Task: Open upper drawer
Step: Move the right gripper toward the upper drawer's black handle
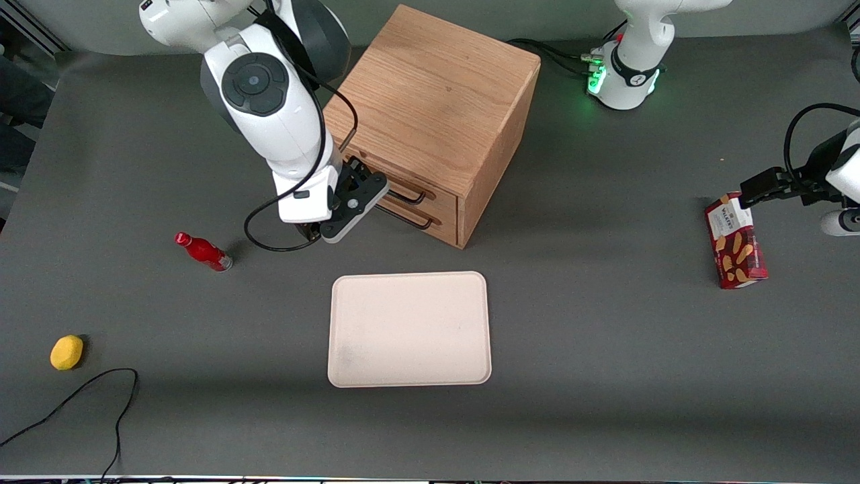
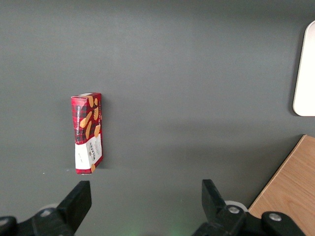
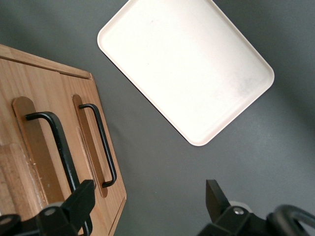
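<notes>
Front view: the gripper (image 1: 349, 202) hangs mid-frame in front of the cabinet (image 1: 437, 101), above the upper drawer (image 1: 403, 191) handle end. Bare table (image 1: 605, 336) surrounds the tray (image 1: 410, 329) lower centre.

Right wrist view: fingers (image 3: 81, 201) spread apart, one above the upper drawer's black handle (image 3: 56, 142); the lower handle (image 3: 101, 142) lies near the cabinet's edge.

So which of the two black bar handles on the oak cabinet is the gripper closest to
The upper drawer's handle: one finger of the open gripper is above it, while the lower drawer's handle lies farther from that finger.
</notes>
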Tool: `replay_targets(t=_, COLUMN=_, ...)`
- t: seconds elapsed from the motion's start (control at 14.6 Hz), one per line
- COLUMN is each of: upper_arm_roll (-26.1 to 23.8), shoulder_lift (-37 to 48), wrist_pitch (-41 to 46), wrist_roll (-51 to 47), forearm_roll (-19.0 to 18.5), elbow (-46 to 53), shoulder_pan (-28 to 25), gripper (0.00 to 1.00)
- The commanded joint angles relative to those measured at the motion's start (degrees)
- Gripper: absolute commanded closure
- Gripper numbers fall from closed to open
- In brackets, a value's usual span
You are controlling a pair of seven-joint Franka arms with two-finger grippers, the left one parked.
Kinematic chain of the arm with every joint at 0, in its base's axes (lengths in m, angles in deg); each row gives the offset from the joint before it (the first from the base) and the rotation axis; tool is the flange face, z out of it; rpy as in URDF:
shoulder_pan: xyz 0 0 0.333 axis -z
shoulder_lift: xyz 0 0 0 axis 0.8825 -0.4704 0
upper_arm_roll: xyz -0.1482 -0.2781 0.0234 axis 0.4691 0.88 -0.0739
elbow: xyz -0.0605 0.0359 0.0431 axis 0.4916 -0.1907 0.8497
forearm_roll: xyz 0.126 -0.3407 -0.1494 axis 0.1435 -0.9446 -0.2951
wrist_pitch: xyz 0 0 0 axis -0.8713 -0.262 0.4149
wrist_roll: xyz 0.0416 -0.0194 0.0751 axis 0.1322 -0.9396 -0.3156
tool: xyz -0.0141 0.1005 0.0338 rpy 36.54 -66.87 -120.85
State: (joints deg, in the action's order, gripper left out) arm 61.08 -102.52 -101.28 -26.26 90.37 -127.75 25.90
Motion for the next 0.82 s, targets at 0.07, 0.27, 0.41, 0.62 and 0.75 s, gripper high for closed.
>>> replay_targets(t=0.07, upper_arm_roll=0.8, shoulder_lift=-0.6, wrist_pitch=0.4, wrist_roll=2.1, forearm_roll=0.5, elbow=1.4, shoulder_pan=-2.4, gripper=0.00)
replay_targets(t=0.27, upper_arm_roll=0.8, shoulder_lift=-0.4, wrist_pitch=0.7, wrist_roll=4.2, forearm_roll=0.6, elbow=1.2, shoulder_pan=-3.5, gripper=0.00)
replay_targets(t=0.41, upper_arm_roll=0.8, shoulder_lift=0.0, wrist_pitch=1.1, wrist_roll=5.0, forearm_roll=0.6, elbow=1.3, shoulder_pan=-4.3, gripper=0.00)
replay_targets(t=0.62, upper_arm_roll=0.8, shoulder_lift=0.1, wrist_pitch=1.5, wrist_roll=5.0, forearm_roll=0.6, elbow=1.3, shoulder_pan=-4.6, gripper=0.00)
replay_targets(t=0.75, upper_arm_roll=0.8, shoulder_lift=0.3, wrist_pitch=2.1, wrist_roll=5.0, forearm_roll=0.7, elbow=1.4, shoulder_pan=-4.7, gripper=0.00)
